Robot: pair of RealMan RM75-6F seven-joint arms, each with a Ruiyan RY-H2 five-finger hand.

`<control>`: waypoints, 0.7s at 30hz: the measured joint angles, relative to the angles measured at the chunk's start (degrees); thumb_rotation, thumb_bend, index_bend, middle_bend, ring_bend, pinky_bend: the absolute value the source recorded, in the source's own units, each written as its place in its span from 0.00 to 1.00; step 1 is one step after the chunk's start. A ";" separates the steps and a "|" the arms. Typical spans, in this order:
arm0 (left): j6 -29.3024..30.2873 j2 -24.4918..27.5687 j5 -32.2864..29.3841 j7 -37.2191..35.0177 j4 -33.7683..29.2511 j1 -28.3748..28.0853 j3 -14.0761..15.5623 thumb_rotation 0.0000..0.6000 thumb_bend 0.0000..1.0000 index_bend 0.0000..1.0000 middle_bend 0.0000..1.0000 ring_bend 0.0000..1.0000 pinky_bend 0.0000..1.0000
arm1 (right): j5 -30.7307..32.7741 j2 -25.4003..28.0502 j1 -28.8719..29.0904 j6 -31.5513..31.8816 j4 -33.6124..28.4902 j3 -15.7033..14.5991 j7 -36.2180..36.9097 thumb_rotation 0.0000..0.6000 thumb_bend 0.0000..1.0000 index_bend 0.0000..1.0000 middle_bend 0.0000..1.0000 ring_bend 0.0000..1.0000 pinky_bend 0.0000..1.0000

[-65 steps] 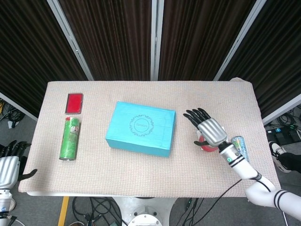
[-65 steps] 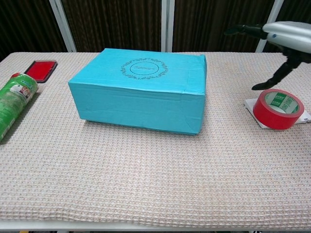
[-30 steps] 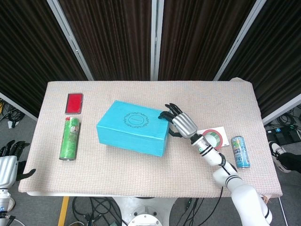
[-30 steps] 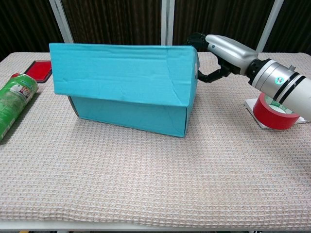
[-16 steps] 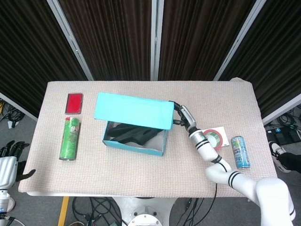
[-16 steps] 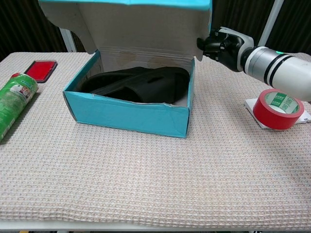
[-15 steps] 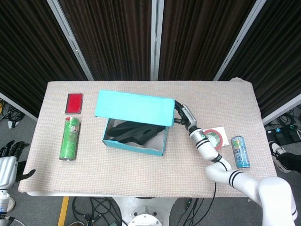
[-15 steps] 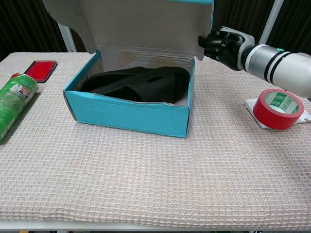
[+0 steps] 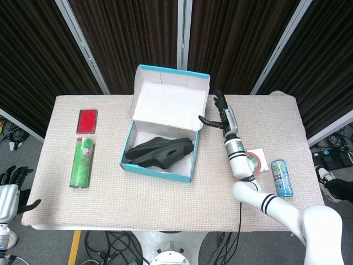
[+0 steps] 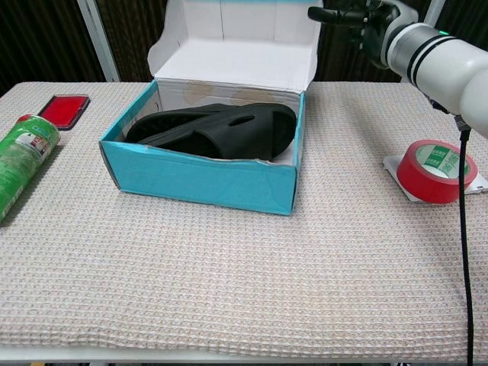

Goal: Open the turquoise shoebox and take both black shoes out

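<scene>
1. Box [image 9: 157,160] sits open on the surface [image 9: 165,204], well left of the right hand [image 9: 222,117] and below its level; turquoise outside, white inside.
2. Lid [image 9: 168,105] stands tilted back behind the box, white inner face forward. Its upper right corner is just left of the right hand; contact cannot be told.
3. Shoes [image 9: 160,152]: black, lying inside the box, toes toward the right hand's side. Chest view shows them [image 10: 213,130] stacked close; where one ends and the other begins is hard to make out.
4. Right hand: raised above the surface beside the lid, fingers [image 9: 219,99] apart and extended, thumb pointing toward the lid. Holds nothing; open. In chest view it [image 10: 358,17] is at the top edge, partly cropped.
5. Left hand [image 9: 10,190]: off the surface's left front corner, raised, fingers apart, holding nothing.
6. Red tape roll [image 10: 436,170] on a white card, on the surface below and right of the right hand.
7. Can [image 9: 281,178] lies right of the tape.
8. Green bottle [image 9: 81,162] lies near the left hand, on the surface; red flat case [image 9: 87,120] behind it.
</scene>
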 measured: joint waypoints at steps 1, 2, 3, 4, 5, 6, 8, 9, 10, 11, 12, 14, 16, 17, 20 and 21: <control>-0.04 -0.02 0.05 -0.02 0.06 -0.04 0.01 1.00 0.02 0.22 0.16 0.08 0.17 | -0.11 -0.43 -0.04 2.88 0.18 -0.03 -2.65 1.00 0.05 0.00 0.00 0.00 0.00; -0.05 -0.05 0.14 -0.11 0.13 -0.07 0.00 1.00 0.02 0.22 0.16 0.08 0.17 | -0.82 -0.82 -0.19 6.78 0.36 -0.39 -5.60 1.00 0.05 0.00 0.00 0.00 0.00; -0.05 -0.06 0.21 -0.16 0.16 -0.11 -0.02 1.00 0.02 0.22 0.16 0.08 0.17 | -1.85 -0.97 -0.38 9.60 0.40 -0.91 -7.37 1.00 0.05 0.00 0.00 0.00 0.00; -0.03 -0.06 0.26 -0.17 0.18 -0.13 -0.03 1.00 0.02 0.22 0.16 0.08 0.17 | -3.26 -0.98 -0.61 12.17 0.33 -1.67 -8.83 1.00 0.05 0.00 0.00 0.00 0.00; 0.01 -0.05 0.33 -0.24 0.24 -0.15 -0.06 1.00 0.02 0.22 0.16 0.08 0.17 | -5.62 -0.71 -0.94 14.94 0.01 -3.01 -10.48 1.00 0.05 0.00 0.00 0.00 0.00; 0.05 -0.05 0.38 -0.32 0.27 -0.15 -0.08 1.00 0.02 0.22 0.16 0.08 0.17 | -7.67 -0.26 -1.22 16.42 -0.48 -4.25 -11.67 1.00 0.05 0.00 0.00 0.00 0.00; 0.09 -0.08 0.44 -0.44 0.34 -0.18 -0.12 1.00 0.02 0.22 0.16 0.08 0.17 | -12.90 1.79 -1.73 17.88 -2.59 -7.70 -15.11 1.00 0.05 0.00 0.00 0.00 0.00; 0.08 -0.10 0.43 -0.51 0.38 -0.15 -0.08 1.00 0.02 0.22 0.16 0.08 0.17 | -15.07 3.08 -1.85 17.70 -3.85 -9.23 -16.91 1.00 0.05 0.00 0.01 0.00 0.00; 0.05 -0.12 0.44 -0.61 0.44 -0.12 -0.03 1.00 0.02 0.22 0.16 0.08 0.17 | -16.99 4.46 -1.90 17.15 -5.15 -10.65 -18.86 1.00 0.05 0.00 0.03 0.00 0.00; 0.03 -0.16 0.47 -0.70 0.50 -0.08 0.04 1.00 0.02 0.22 0.16 0.08 0.17 | -18.99 6.20 -1.91 16.03 -6.81 -12.39 -21.61 1.00 0.05 0.00 0.04 0.00 0.00; 0.01 -0.19 0.47 -0.77 0.51 -0.06 0.07 1.00 0.02 0.22 0.16 0.08 0.17 | -20.16 7.33 -1.87 15.10 -7.93 -13.52 -23.76 1.00 0.05 0.00 0.05 0.00 0.00; -0.03 -0.28 0.42 -1.04 0.64 0.04 0.15 1.00 0.02 0.22 0.16 0.08 0.17 | -22.37 9.33 -1.56 13.08 -9.95 -15.70 -29.00 1.00 0.05 0.01 0.07 0.00 0.00; 0.00 -0.38 0.36 -1.37 0.87 0.17 0.20 1.00 0.02 0.22 0.16 0.08 0.17 | -24.10 10.39 -1.13 11.49 -11.17 -17.26 -33.54 1.00 0.05 0.05 0.11 0.00 0.00; 0.02 -0.48 0.30 -1.65 1.09 0.28 0.25 1.00 0.02 0.22 0.16 0.08 0.17 | -25.46 10.84 -0.70 10.28 -12.02 -18.37 -36.35 1.00 0.05 0.08 0.13 0.00 0.00; -0.12 -0.72 0.01 -2.28 1.73 0.54 0.42 1.00 0.02 0.22 0.16 0.08 0.17 | -29.17 11.32 0.61 6.95 -14.20 -20.95 -40.92 1.00 0.05 0.18 0.20 0.00 0.00; -0.18 -0.78 -0.07 -2.38 1.90 0.57 0.45 1.00 0.02 0.22 0.16 0.08 0.17 | -29.99 11.26 0.97 6.39 -14.58 -21.46 -41.82 1.00 0.05 0.21 0.21 0.00 0.00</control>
